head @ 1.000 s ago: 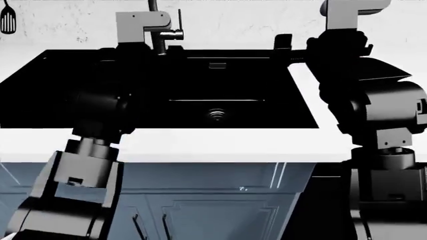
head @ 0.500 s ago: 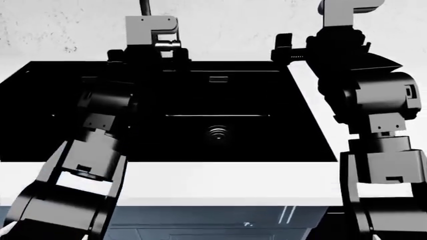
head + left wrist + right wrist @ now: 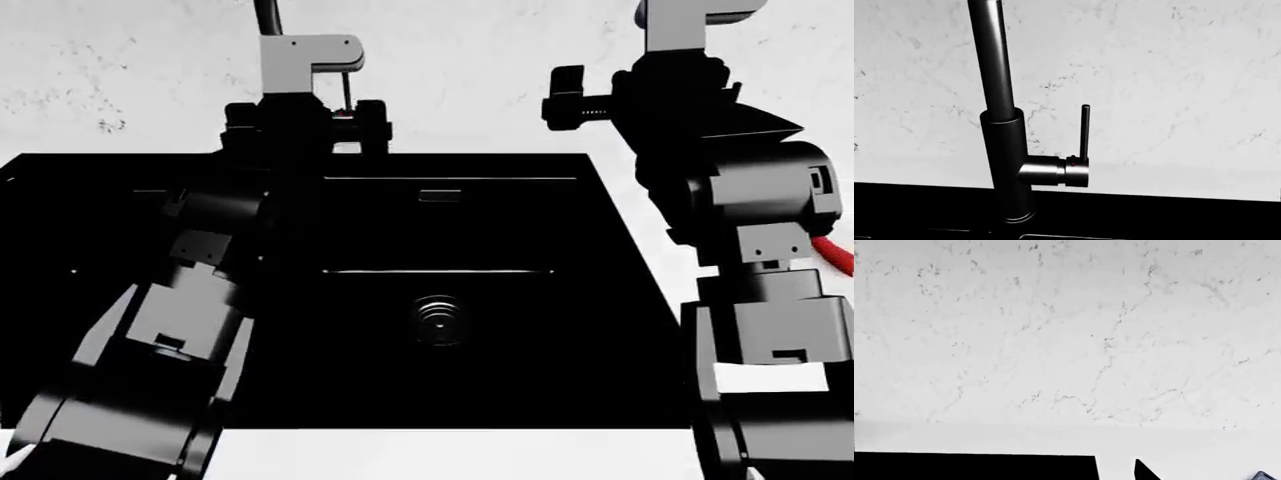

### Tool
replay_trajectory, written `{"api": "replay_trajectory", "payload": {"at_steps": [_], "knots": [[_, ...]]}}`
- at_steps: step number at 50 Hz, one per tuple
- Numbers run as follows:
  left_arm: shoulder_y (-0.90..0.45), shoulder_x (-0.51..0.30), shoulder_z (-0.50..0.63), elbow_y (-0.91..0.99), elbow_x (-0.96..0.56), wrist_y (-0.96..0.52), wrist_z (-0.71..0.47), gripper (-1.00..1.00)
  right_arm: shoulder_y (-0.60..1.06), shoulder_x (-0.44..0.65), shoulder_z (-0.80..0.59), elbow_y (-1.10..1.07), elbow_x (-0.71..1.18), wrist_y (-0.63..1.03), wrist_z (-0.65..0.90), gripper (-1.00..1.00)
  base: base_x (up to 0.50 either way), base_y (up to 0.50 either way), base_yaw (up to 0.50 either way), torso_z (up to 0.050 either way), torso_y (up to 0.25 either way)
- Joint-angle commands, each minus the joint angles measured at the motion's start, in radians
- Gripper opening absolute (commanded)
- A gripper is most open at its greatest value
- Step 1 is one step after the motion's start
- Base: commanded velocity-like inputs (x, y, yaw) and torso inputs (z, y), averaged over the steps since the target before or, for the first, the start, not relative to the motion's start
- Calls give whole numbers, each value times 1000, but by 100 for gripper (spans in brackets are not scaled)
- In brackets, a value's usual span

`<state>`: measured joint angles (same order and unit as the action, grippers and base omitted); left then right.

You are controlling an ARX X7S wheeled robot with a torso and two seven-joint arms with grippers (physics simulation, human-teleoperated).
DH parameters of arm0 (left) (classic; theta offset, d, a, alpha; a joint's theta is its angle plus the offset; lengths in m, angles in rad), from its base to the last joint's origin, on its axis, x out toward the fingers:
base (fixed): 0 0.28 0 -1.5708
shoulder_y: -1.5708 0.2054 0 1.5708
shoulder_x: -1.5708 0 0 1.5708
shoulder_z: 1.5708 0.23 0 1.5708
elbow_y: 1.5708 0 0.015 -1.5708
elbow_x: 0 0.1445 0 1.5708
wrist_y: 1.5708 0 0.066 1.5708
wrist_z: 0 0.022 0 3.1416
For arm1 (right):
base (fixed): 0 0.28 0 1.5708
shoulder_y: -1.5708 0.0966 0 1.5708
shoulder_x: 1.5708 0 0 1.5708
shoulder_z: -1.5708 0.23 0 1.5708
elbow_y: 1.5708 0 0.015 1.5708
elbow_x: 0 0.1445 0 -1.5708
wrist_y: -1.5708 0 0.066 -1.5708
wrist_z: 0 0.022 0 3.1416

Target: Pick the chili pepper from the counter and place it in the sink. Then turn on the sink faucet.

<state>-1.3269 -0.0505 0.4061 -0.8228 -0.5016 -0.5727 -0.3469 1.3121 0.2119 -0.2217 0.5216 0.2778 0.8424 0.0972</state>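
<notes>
Two grippers, jaw state indeterminate. Left gripper (image 3: 350,125) still short of sink faucet (image 3: 1004,145); step: moving up to sink; next: pick chili pepper.

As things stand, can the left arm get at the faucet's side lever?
Not yet. The left gripper is still short of the sink faucet, and its wrist view shows the upright lever some way off, with nothing between.

The sink faucet (image 3: 1004,150) stands at the back rim of the sink (image 3: 441,260), backsplash (image 3: 1174,90) right behind it. Drain (image 3: 437,318) sits mid-basin. Chili pepper (image 3: 837,256) lies on the counter (image 3: 641,225) right of the sink, behind the right arm (image 3: 747,210), well clear of any fingers.
</notes>
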Motion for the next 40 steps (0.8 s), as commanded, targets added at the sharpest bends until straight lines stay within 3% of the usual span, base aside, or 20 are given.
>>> {"api": "replay_trajectory", "payload": {"at_steps": [1, 40], "knots": [[6, 11, -15, 52, -31, -34, 9, 100, 3, -16, 17, -1, -12, 0, -25, 100, 363, 8, 0, 0, 0], [38, -12, 14, 140, -109, -61, -25, 100, 1, -8, 9, -15, 3, -5, -21, 100, 402, 8, 0, 0, 1]]}}
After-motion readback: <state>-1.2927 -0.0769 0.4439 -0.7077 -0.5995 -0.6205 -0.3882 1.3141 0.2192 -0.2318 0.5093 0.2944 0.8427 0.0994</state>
